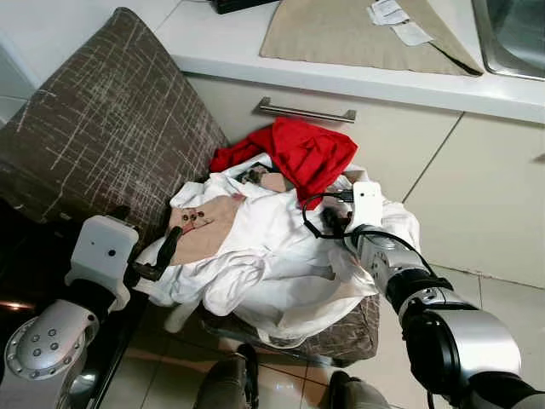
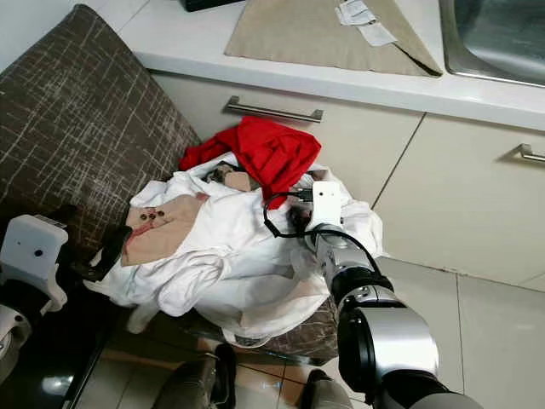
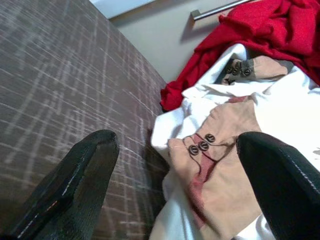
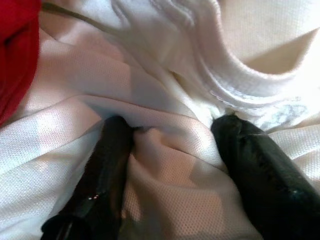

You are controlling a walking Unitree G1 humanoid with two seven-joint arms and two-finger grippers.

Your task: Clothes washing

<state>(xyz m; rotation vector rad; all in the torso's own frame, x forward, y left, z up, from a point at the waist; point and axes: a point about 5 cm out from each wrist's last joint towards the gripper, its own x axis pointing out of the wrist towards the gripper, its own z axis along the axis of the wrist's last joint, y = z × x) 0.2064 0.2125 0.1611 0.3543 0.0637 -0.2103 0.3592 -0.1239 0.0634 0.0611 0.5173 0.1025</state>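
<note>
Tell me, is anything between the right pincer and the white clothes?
Nothing visible. The right pincer is already pressed into the white shirt, its fingers open around a fold; the red garment lies beside, not between.

The right hand (image 1: 334, 223) is sunk into the white garment (image 1: 281, 256), its fingertips (image 4: 120, 131) in view against folds. The chair seat under the heap shows as one corner. The sink (image 1: 511, 34) on the table (image 1: 213, 47) is cut by the edge. Print on the paper slips (image 1: 396, 21) is too small to read.
</note>
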